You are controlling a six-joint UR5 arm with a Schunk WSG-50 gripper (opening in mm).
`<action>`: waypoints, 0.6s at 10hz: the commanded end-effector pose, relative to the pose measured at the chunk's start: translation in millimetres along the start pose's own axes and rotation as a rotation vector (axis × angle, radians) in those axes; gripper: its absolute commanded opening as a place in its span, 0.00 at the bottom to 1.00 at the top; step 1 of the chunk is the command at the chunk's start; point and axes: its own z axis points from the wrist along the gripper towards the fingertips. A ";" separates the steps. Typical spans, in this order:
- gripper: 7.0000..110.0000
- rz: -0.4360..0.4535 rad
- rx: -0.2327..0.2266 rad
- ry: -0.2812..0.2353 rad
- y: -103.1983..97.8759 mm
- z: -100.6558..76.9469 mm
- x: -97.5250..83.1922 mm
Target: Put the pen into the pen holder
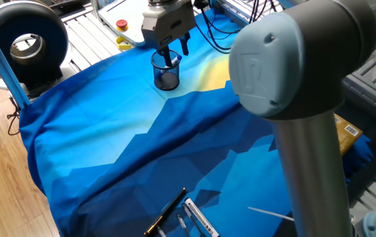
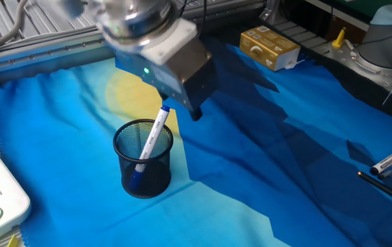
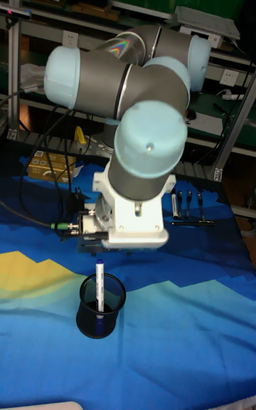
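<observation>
The surface (image 2: 285, 178) is draped in a blue and yellow cloth. The gripper (image 2: 182, 110) hangs just above the pen holder (image 2: 143, 168); its jaws are apart. The pen (image 2: 152, 136) stands tilted inside the holder, its top poking above the rim.

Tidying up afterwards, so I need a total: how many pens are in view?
6. One pen stands tilted in the mesh cup. Five more pens lie close together on the blue cloth, away from the cup. The robot arm may hide others.
</observation>
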 end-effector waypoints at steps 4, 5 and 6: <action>0.36 0.158 0.101 -0.184 9.2 -48.2 -12.1; 0.36 0.168 0.076 -0.225 16.7 -51.7 -19.9; 0.36 0.185 0.049 -0.277 22.2 -55.5 -29.5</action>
